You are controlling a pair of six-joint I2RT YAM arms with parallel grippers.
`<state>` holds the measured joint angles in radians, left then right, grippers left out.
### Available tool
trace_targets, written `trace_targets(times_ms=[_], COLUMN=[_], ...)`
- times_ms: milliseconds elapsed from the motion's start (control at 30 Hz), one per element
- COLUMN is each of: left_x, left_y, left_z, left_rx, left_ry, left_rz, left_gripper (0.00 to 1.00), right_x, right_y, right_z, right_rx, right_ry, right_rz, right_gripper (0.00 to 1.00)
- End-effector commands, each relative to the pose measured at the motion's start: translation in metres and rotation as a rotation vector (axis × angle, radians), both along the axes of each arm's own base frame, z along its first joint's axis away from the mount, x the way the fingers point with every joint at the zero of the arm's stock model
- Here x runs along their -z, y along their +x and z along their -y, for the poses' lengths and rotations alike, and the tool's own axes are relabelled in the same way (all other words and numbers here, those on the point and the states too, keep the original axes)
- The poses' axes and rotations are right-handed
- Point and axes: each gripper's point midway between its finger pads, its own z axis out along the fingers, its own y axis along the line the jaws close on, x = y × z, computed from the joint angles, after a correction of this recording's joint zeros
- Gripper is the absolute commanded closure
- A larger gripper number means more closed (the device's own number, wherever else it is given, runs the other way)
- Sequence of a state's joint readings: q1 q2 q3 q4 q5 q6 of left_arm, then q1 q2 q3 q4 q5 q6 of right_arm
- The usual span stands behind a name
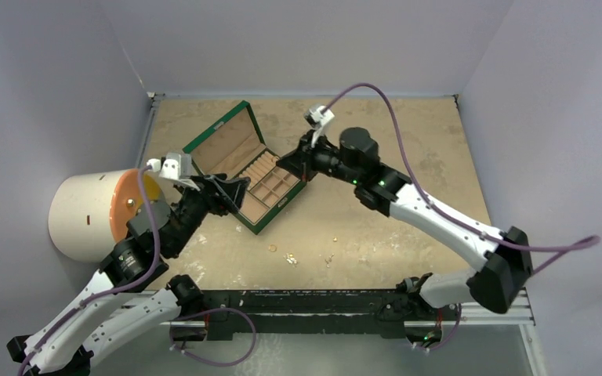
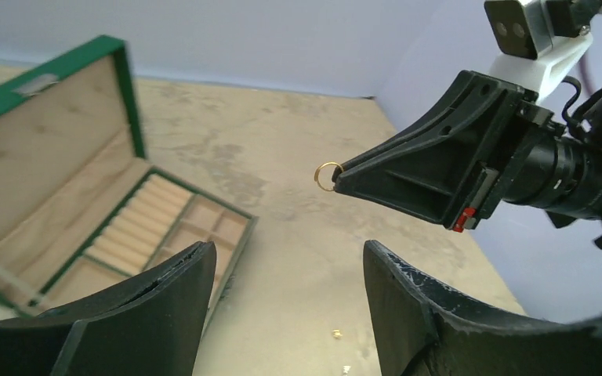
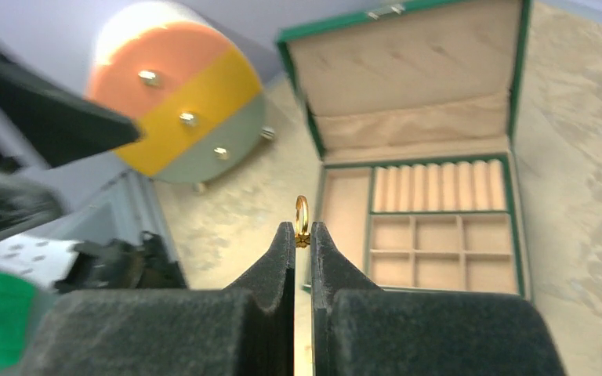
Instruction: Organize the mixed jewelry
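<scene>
My right pincer (image 3: 302, 235) is clenched on a gold ring (image 3: 302, 218); my left pincer (image 2: 290, 305) stands released. The green box (image 3: 407, 70) lies open near the bench's (image 1: 407, 227) far edge, its tan compartments (image 3: 439, 252) showing.

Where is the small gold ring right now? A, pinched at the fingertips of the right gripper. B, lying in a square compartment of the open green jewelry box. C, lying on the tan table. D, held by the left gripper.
A: the small gold ring sticks up from the closed fingertips of the right gripper, while the left gripper stands open and empty.
</scene>
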<state>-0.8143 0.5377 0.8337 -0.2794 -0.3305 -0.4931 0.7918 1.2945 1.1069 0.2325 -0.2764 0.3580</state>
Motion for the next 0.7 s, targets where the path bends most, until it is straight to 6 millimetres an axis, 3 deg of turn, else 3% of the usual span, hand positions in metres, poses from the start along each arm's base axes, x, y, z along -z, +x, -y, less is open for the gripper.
trace_targets(times_ms=[0, 200, 467, 667], left_x=[0.01, 0.031, 0.035, 0.035], left_y=[0.013, 0.018, 0.015, 0.014], left_z=[-0.047, -0.081, -0.094, -0.101], left_rx=[-0.241, -0.424, -0.485, -0.512], left_ry=[0.115, 0.167, 0.171, 0.165], left_rz=[-0.033, -0.08, -0.095, -0.099], left_gripper=[0.32, 0.32, 0.32, 0.32], right_x=[0.053, 0.081, 0.124, 0.143], right_y=[0.035, 0.08, 0.11, 0.132], right_z=[0.004, -0.006, -0.035, -0.049], right_rx=[0.08, 0.15, 0.072, 0.095], right_ry=[-0.305, -0.483, -0.611, -0.626], right_rz=[-0.033, -0.004, 0.056, 0.079], right_gripper=[1.0, 1.0, 1.0, 1.0])
